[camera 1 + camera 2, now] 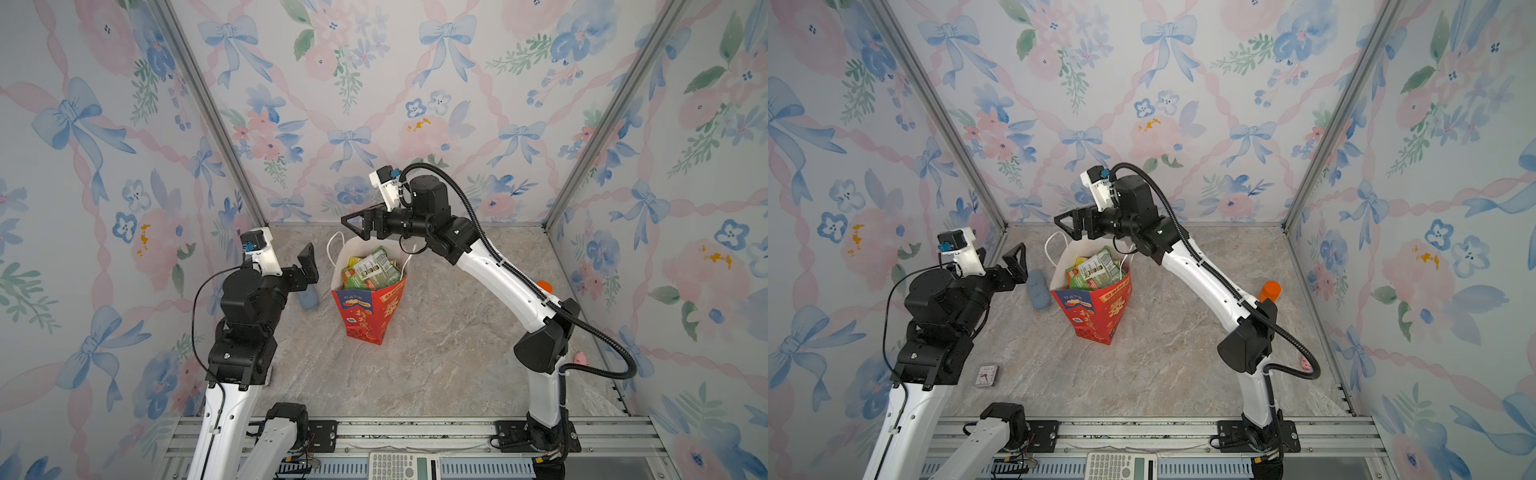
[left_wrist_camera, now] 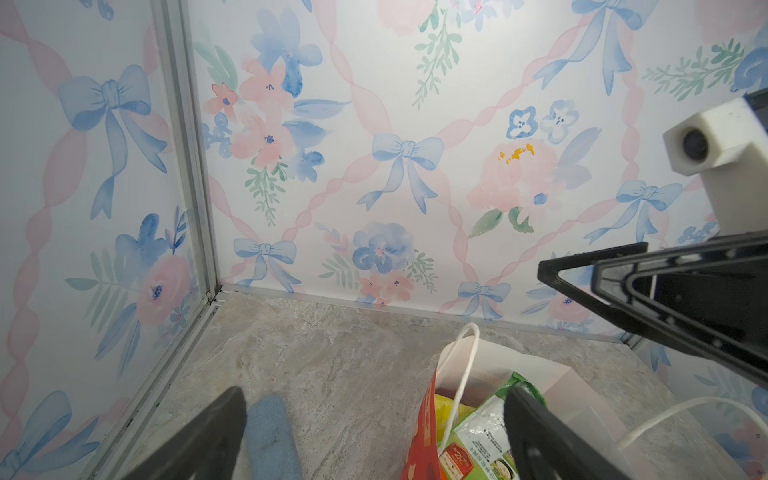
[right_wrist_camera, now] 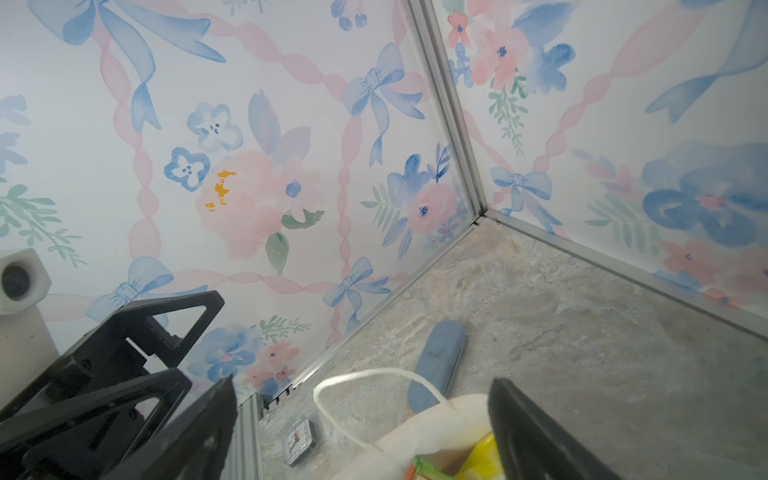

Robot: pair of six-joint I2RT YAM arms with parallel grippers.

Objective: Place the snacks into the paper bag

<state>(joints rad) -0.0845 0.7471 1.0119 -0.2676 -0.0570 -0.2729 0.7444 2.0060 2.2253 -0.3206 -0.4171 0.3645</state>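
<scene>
The red paper bag (image 1: 368,309) (image 1: 1100,309) stands upright in the middle of the marble floor, its white rope handles sticking up at the left and right of its mouth. Several snacks (image 1: 370,269) (image 1: 1096,270), green and yellow packets, stick up from its white inside. My left gripper (image 1: 308,262) (image 2: 376,395) hovers open and empty just left of the bag's mouth. My right gripper (image 1: 353,223) (image 3: 361,390) hangs open and empty above the bag's back rim (image 3: 436,419). The wrist views show a green packet (image 2: 482,432) and a yellow one (image 3: 482,457) inside.
A blue oblong case (image 1: 1039,289) (image 3: 440,365) lies on the floor left of the bag. A small clock (image 1: 987,375) sits by the left arm. An orange-capped bottle (image 1: 1269,291) and a pink pig toy (image 1: 579,357) are behind the right arm. A calculator (image 1: 403,465) lies at the front rail.
</scene>
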